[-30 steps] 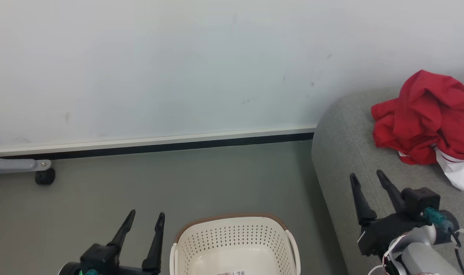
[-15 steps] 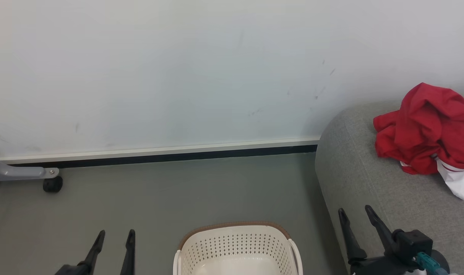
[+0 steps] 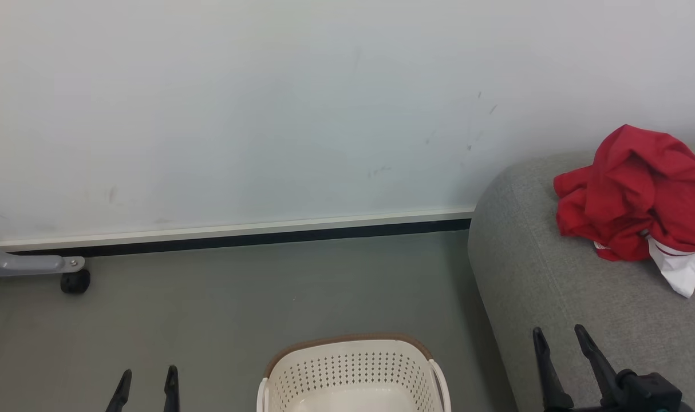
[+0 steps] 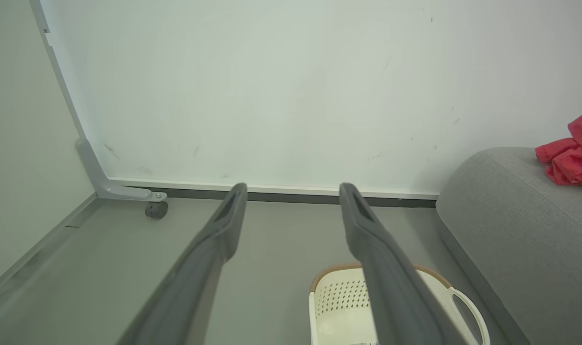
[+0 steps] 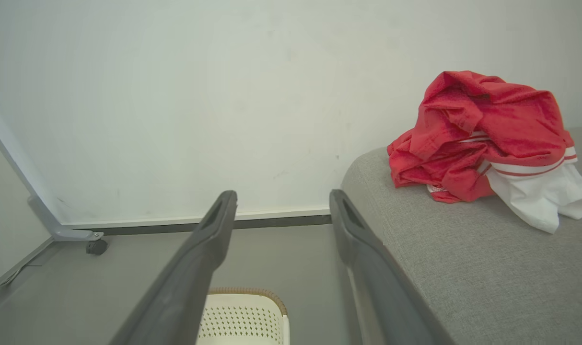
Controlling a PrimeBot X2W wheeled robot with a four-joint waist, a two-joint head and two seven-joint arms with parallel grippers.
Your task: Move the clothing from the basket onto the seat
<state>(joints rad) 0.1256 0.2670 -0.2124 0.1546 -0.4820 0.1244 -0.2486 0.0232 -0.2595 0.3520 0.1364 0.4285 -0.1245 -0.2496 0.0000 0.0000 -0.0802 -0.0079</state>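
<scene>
1. Left gripper [image 3: 147, 389]: stands spread to full width, grips nothing, hangs low above bare floor [image 3: 267, 286] to the left of the basket [image 3: 347, 340].
2. Right gripper [image 3: 558, 343]: likewise fully spread and empty; sits low over the near part of the seat [image 3: 525, 257], well apart from the clothing [image 3: 628, 194], fingers pointing toward the wall [image 3: 267, 114].
3. Clothing: lies heaped on top of the seat, toward the wall side, red folds bunched high and a white part trailing toward the near side; rests back from the rounded end, so probably safe from sliding off.
4. Basket: stands upright on the floor just beside the seat's rounded end, probably put there to keep the carry short; shows no red in the visible part of its inside; gets cut off at its near part by the picture's edge, so cannot tell whether a piece remains there.
5. Judged stage: looks done or close to it; wide, empty fingers held low and clear of both pile and basket fit a rest pose with nothing left to carry.
6. Next, if anything: calls for a look into the basket's hidden near part.
</scene>
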